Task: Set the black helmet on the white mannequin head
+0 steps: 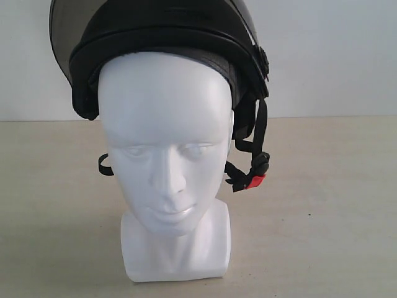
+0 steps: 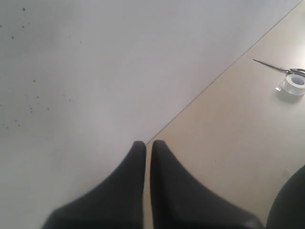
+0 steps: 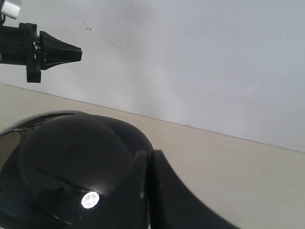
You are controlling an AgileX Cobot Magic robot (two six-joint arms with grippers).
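The black helmet (image 1: 167, 31) sits on the white mannequin head (image 1: 164, 136), just under the right pincer (image 3: 151, 160), pinched shut on nothing like the left pincer (image 2: 148, 148), so the job looks done and both only need to back away.

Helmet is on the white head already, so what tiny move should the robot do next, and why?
Probably lift the right gripper straight away. The black helmet sits over the crown of the white mannequin head, and that gripper, shut and empty, hangs close by its shell, where it could nudge it.
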